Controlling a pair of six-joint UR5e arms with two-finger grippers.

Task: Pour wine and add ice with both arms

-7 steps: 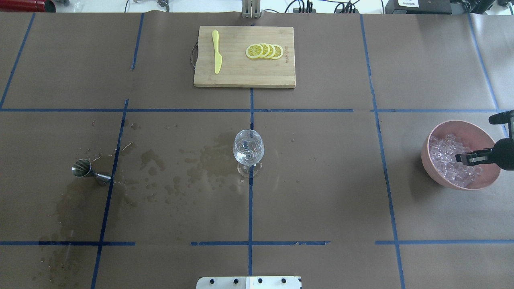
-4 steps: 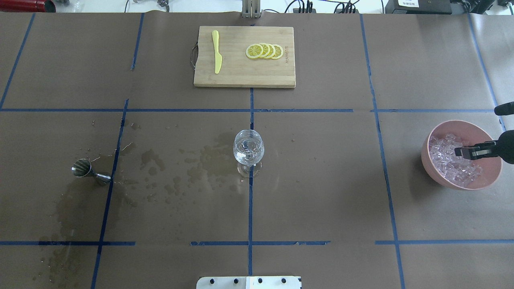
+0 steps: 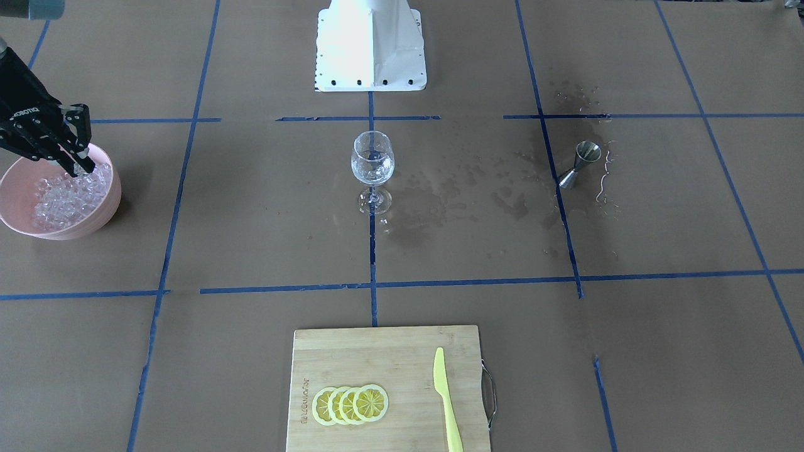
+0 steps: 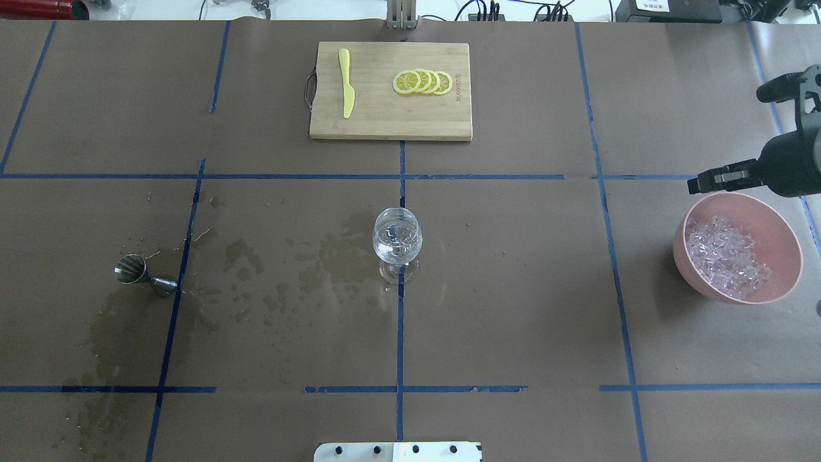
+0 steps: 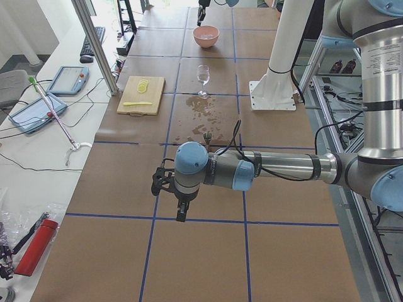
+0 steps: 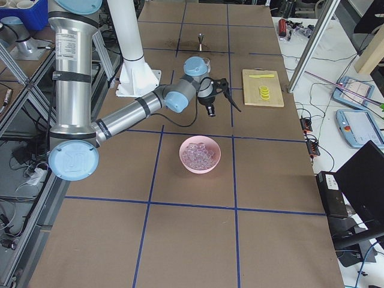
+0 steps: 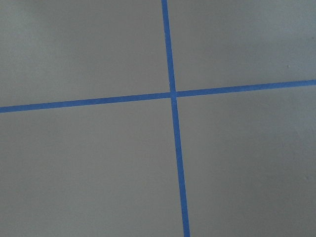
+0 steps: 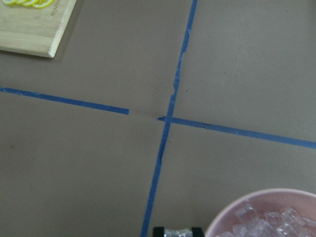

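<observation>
Brown-papered desk [image 3: 251, 207], gridded w/ blue tape [image 3: 477, 281].

Front-facing view: white base [image 3: 370, 44] at the robot-side edge. Cutting board [image 3: 386, 351] sits at the opposite edge w/ lemon slices [image 3: 350, 405] and a yellow knife [image 3: 447, 402]. Steel jigger [image 3: 581, 164] stands upright toward the desk's left end. Dark wet stains [image 3: 465, 194] lie btwn it and the stemmed glass [image 3: 372, 143] at desk centre. Pink bowl [image 3: 16, 188] is near the right end. Right gripper [image 3: 80, 164] hangs tilted over its rim, above the ice [image 3: 63, 198].

Overhead view: right arm [image 4: 792, 163] enters from the right edge, wrist roughly level, fingers aimed toward desk centre, seen past the bowl's far rim. Ice is a heap of small clear cubes in the bowl's bottom. Wine [image 4: 397, 247] is a small, near-colourless measure in the glass.

Left view: left arm [image 5: 283, 167] stretches about level over the desk's left end, left gripper [image 5: 181, 212] pointing down above the paper; open or closed can't be told.

Right view: right arm bends out from the base, gripper held above the bowl, apart from it.

Left wrist view: only paper and a tape crossing.

Right wrist view: bowl rim at the lower right corner, board corner top left. Two black fingertips [image 8: 158, 231] at the bottom edge are drawn close, clamped on a small pale ice cube [image 8: 177, 231].
</observation>
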